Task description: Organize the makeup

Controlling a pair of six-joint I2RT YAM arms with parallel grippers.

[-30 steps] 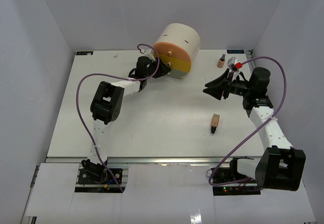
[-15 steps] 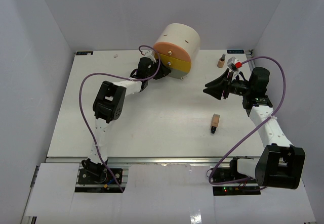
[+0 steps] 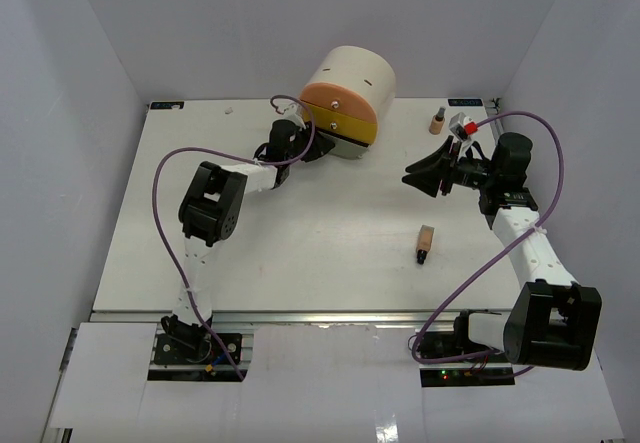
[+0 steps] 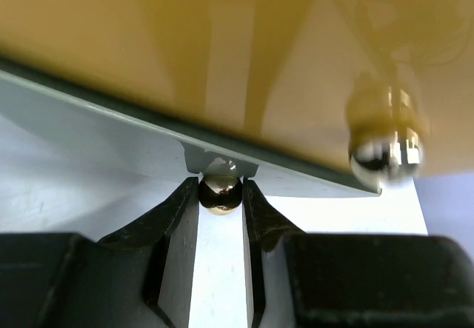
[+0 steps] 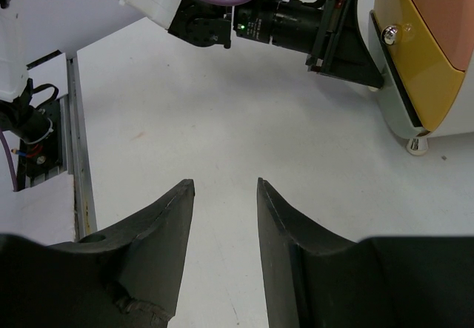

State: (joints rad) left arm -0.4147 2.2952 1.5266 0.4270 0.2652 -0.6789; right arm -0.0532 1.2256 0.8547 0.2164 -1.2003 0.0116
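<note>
Large cream drum-shaped organiser (image 3: pixel 352 78) sits at the far middle of the white table (image 3: pixel 300 253), drawer fronts facing the arms: orange on top, yellow drawer front (image 3: pixel 352 128) below it, grey drawer front (image 4: pixel 111 132) at the bottom. Left gripper (image 4: pixel 221 203) is pressed up against the drum's lower front, its black fingers (image 4: pixel 178 209) pinched together on a small shiny round metal knob (image 4: pixel 220 192) at the grey front's edge, one finger touching each side. A second, larger shiny knob (image 4: pixel 385 150) sits on the yellow front, above and to the right in the left wrist view, untouched. Right gripper (image 5: pixel 222 195) hangs above bare table at the right side, jaws apart with nothing between them, pointed toward the drum. Makeup in sight: one tan bottle with a black cap (image 3: pixel 425 243) lies on its side in the open on the right half of the table, nearer the arms than the right gripper. A second tan black-capped bottle (image 3: pixel 437 121) stands upright near the far right corner, well apart from the drum. No other cosmetics can be made out.
</note>
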